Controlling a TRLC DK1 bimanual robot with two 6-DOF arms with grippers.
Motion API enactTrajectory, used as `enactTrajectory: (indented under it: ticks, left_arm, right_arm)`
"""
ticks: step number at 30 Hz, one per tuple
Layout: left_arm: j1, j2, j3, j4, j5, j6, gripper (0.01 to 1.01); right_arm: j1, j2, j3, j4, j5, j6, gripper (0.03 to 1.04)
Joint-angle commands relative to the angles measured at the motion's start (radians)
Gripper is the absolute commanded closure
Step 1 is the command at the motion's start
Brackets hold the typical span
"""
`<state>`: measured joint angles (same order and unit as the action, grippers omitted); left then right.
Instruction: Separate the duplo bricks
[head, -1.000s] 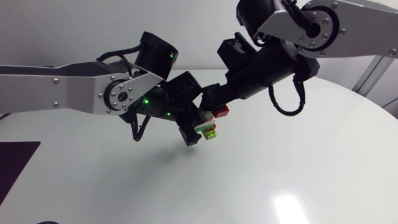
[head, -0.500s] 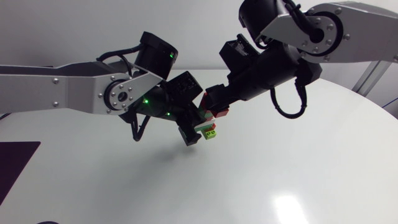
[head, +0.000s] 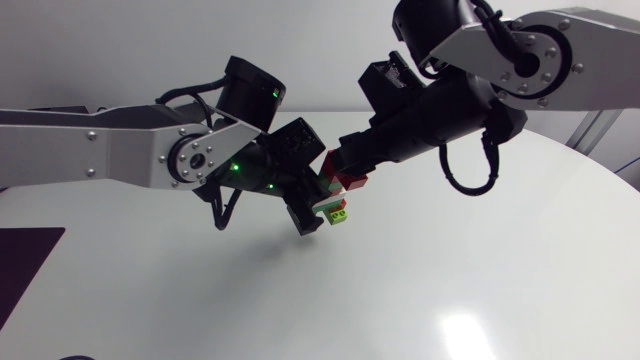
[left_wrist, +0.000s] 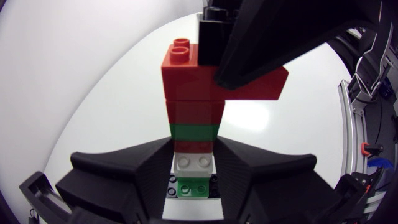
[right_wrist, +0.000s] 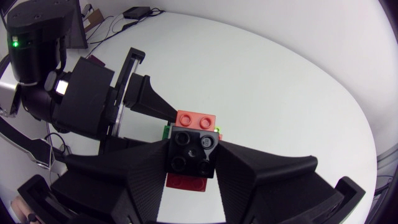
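Note:
A stack of duplo bricks (head: 336, 196) hangs above the white table, held between both arms. My left gripper (head: 312, 208) is shut on its lower part, with its fingers on the white brick (left_wrist: 193, 163) and the green brick (left_wrist: 193, 186). Above those sit a green layer (left_wrist: 194, 131), dark red bricks and a wide red brick (left_wrist: 205, 78). My right gripper (right_wrist: 193, 157) is shut on the black brick (right_wrist: 191, 144) at the top end, next to the red one (right_wrist: 196, 119). In the head view a lime brick (head: 340, 214) shows at the stack's lower end.
The round white table (head: 480, 270) lies below the stack. A dark mat (head: 25, 265) sits at its front left edge. Both arms cross over the table's middle and meet there.
My right gripper's fingers have come together on the top of the stack, and its arm has shifted slightly right. The left arm and stack stay put.

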<state>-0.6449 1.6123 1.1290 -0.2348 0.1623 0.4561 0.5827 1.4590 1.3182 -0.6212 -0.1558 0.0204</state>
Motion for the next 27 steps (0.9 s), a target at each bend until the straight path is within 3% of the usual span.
enactTrajectory:
  ticks: [1, 5, 14, 17, 22, 27]
  left_arm:
    - [-0.006, -0.008, -0.035, 0.006, 0.002, 0.024, 0.818]
    - [-0.009, -0.020, -0.037, 0.009, 0.002, 0.021, 0.818]
    - [-0.015, -0.031, -0.061, 0.028, 0.000, 0.023, 0.818]
    - [-0.015, -0.029, -0.067, 0.035, -0.004, 0.024, 0.818]
    - [-0.002, -0.055, -0.064, 0.035, -0.015, 0.026, 0.818]
    - [-0.001, -0.080, -0.051, 0.014, -0.018, 0.026, 0.818]
  right_arm:
    - [-0.003, -0.029, -0.025, 0.009, -0.013, 0.007, 0.69]
    - [-0.006, -0.029, -0.031, 0.008, -0.041, 0.012, 0.73]
    - [-0.104, -0.020, -0.004, 0.000, -0.223, 0.064, 0.73]
    - [-0.126, -0.026, 0.001, 0.000, -0.225, 0.064, 0.73]
    - [-0.146, -0.077, -0.047, 0.023, -0.100, -0.014, 0.73]
    - [-0.156, -0.085, -0.237, 0.176, 0.038, -0.112, 0.73]
